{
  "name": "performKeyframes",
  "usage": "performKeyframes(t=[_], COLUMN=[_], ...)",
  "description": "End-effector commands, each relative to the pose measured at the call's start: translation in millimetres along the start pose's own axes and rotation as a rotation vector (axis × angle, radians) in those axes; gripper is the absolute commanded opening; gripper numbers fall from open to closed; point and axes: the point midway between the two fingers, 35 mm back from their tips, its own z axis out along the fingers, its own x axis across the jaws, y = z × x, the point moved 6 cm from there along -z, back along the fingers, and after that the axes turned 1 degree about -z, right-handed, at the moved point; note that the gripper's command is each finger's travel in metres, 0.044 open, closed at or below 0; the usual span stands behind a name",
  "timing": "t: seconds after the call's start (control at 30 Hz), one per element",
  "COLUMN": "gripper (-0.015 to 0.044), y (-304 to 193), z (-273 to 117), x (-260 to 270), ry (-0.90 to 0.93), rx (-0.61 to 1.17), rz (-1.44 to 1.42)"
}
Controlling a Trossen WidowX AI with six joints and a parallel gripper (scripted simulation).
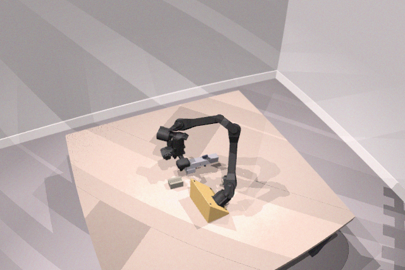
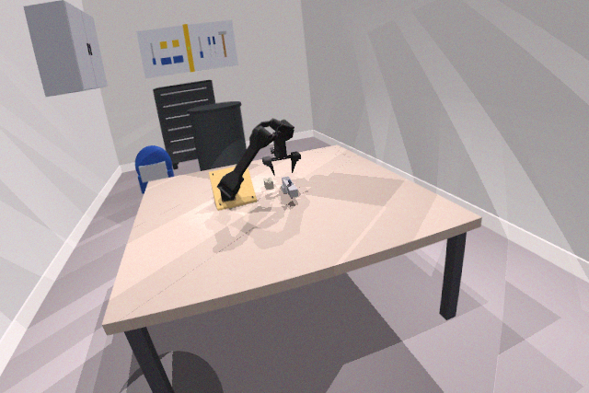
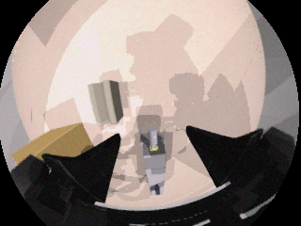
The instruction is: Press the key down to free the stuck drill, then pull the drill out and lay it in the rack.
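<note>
A long grey-blue holder (image 1: 196, 161) (image 2: 291, 189) (image 3: 154, 161) lies on the table. A small dark blue part, probably the key, shows on it (image 1: 205, 156), and a dark spot shows at its far end in the wrist view. A pale round shank, seemingly the drill (image 3: 153, 137), sticks out of the holder's other end; the finger hides it in the top view. My gripper (image 1: 175, 164) (image 2: 283, 174) (image 3: 153, 134) is wide open and empty, pointing down above the holder's drill end. The grey-green grooved block, seemingly the rack (image 1: 176, 183) (image 2: 268, 183) (image 3: 100, 104), sits apart from the holder.
A yellow wedge-shaped base (image 1: 200, 198) (image 3: 61, 141) stands under the arm's foot, near the rack. The arm arches from it over the table (image 1: 130, 162) (image 2: 332, 236). A blue chair (image 2: 151, 156) and a dark bin (image 2: 218, 133) stand beyond the table.
</note>
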Motion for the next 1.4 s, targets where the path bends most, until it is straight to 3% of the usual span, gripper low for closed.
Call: performKeyframes(t=[0.0,1.33,1.37], gripper=[0.044,0.044,0.0414], y=[0.8,-14.0,-12.4], z=[1.5,52.4,49.3], x=[0.8,1.0,-0.2], ry=[-0.002,-0.002,-0.005], rx=[0.006,0.009,0.003], rz=[0.005,0.006,0.011])
